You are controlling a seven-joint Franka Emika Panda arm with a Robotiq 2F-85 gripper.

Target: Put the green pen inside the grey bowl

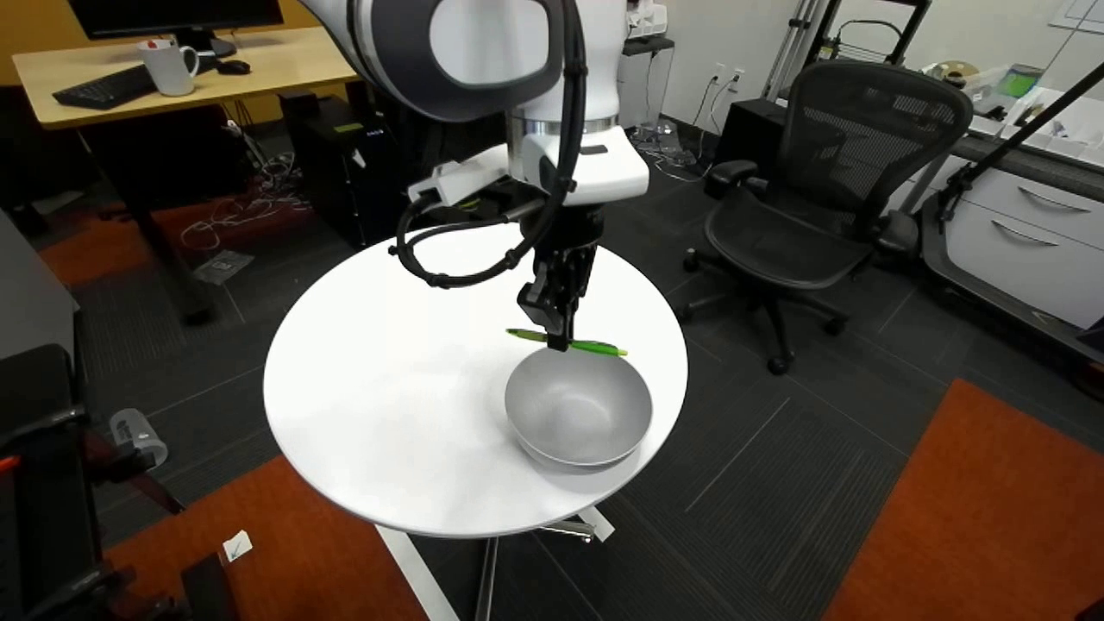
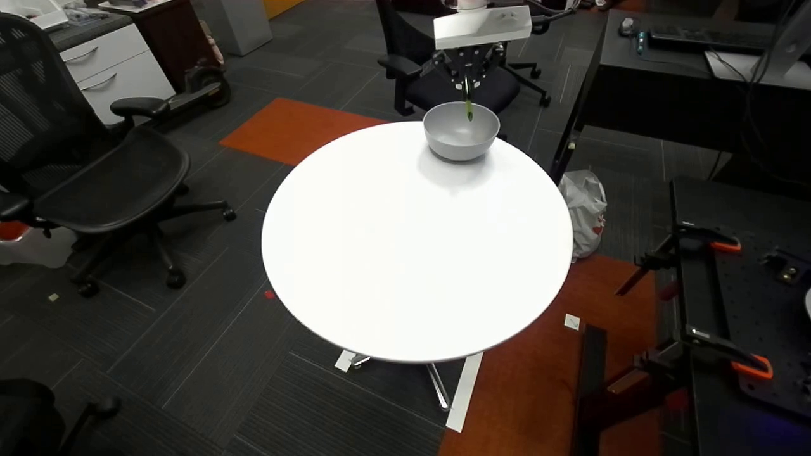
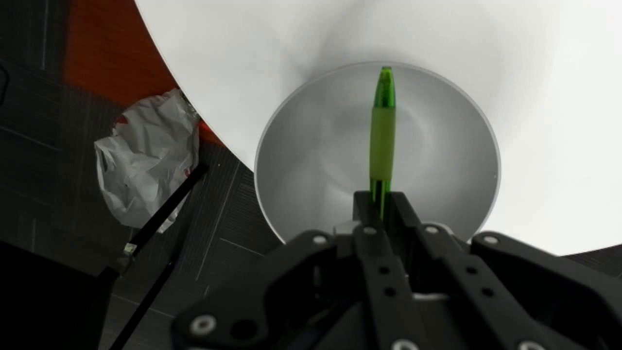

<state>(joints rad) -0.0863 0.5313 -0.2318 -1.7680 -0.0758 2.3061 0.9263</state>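
Note:
The green pen (image 3: 383,141) is pinched between the black fingertips of my gripper (image 3: 381,206). It sticks out from the fingers, and its held part is partly hidden by them. The pen also shows in both exterior views (image 1: 598,348) (image 2: 469,111), with my gripper (image 1: 559,341) (image 2: 467,87) around it. The grey bowl (image 3: 306,150) sits upright on the round white table (image 3: 549,87). Its visible hollow holds nothing. The pen is above the bowl and crosses its hollow in the wrist view; the exact height is hard to tell. The bowl (image 1: 580,410) (image 2: 451,142) shows in both exterior views.
The bowl stands near the edge of the white table (image 1: 388,388) (image 2: 412,253). A black office chair (image 1: 802,190) and a desk with a mug (image 1: 168,67) stand beyond the table. A white plastic bag (image 3: 150,150) lies below the table edge.

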